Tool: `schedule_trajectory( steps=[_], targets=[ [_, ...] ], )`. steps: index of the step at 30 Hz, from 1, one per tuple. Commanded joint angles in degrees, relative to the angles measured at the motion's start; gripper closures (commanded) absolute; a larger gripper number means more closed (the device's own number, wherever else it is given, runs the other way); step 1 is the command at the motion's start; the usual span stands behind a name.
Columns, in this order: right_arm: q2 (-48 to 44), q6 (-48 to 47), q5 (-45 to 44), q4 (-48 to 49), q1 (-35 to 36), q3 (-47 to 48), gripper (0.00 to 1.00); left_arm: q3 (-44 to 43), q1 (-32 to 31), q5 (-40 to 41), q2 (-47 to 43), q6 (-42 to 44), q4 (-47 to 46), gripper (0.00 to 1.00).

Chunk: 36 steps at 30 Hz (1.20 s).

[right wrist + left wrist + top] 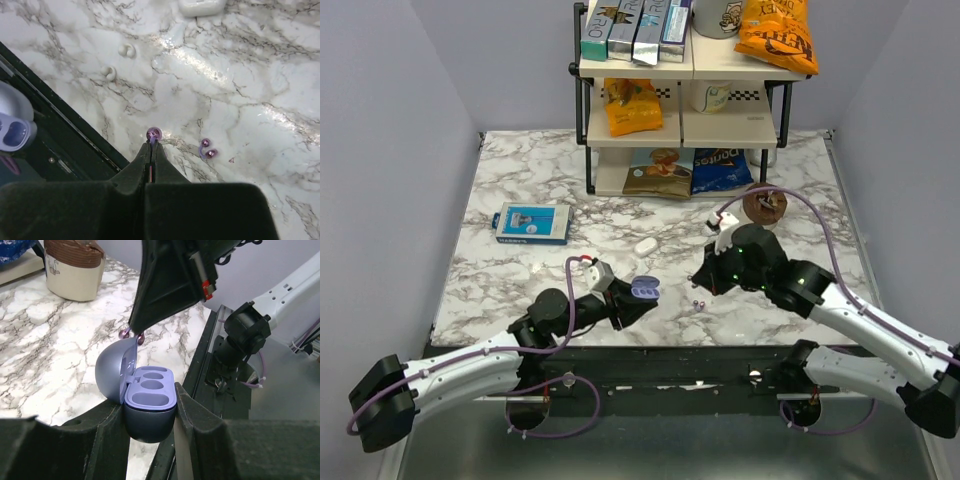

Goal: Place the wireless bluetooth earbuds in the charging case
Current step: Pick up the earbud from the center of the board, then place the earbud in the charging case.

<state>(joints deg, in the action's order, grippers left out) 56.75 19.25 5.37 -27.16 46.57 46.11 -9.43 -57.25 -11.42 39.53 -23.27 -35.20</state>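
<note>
The charging case (150, 407), lavender-blue, sits clamped between my left gripper's (148, 409) fingers. Its lid (116, 371) is swung open to the left and its wells are empty. From above, the case (643, 289) hangs near the table's front edge. My right gripper (151, 144) is shut on one purple earbud (153, 133), which is pinched at the very fingertips. That earbud (133, 333) shows just behind the open lid in the left wrist view. A second earbud (207, 151) lies on the marble just right of the right fingertips.
A white oval case (646, 245) and two small white ear tips (127, 50) lie on the marble. A blue box (531, 223) is at the left, and a brown-topped cup (764, 205) sits behind the right arm. The snack shelf (680, 110) stands at the back. The dark table edge (65, 125) runs just left of the right fingers.
</note>
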Motion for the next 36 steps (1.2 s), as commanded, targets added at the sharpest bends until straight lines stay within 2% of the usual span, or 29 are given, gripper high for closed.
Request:
schedule_trajectory(
  steps=[1,7,11,18,20,24,29,36],
  targets=[
    [-6.1,-2.5,-2.8,-6.2,0.5,2.1,0.99,-3.2,2.4,-2.6,-0.5,0.0,-1.5,1.00],
    [-14.6,-7.7,6.9,-4.8,0.5,3.1,0.99,-7.0,5.1,-9.9,1.9,1.6,-0.3,1.00],
    [-17.4,-12.6,15.7,-5.2,0.5,4.3,0.99,-10.6,5.1,-20.2,4.8,4.0,0.1,1.00],
    [-21.4,-17.1,24.6,-5.4,0.5,6.9,0.99,-17.5,5.7,-31.9,11.2,8.0,6.4,1.00],
    [-21.7,-17.6,26.4,-6.1,0.5,8.3,0.99,-19.5,6.0,-32.4,12.2,9.2,8.6,1.00],
    [-22.0,-16.1,23.7,-6.3,0.5,8.7,0.99,-19.8,6.4,-31.3,12.9,9.2,8.4,1.00],
    [-21.2,-7.8,19.9,-2.5,0.5,7.2,0.99,-17.6,6.4,-21.6,11.1,10.3,7.0,1.00],
    [-19.9,-0.5,21.9,3.2,0.5,5.3,0.99,-16.6,6.4,-17.4,8.6,11.8,5.2,1.00]
  ],
)
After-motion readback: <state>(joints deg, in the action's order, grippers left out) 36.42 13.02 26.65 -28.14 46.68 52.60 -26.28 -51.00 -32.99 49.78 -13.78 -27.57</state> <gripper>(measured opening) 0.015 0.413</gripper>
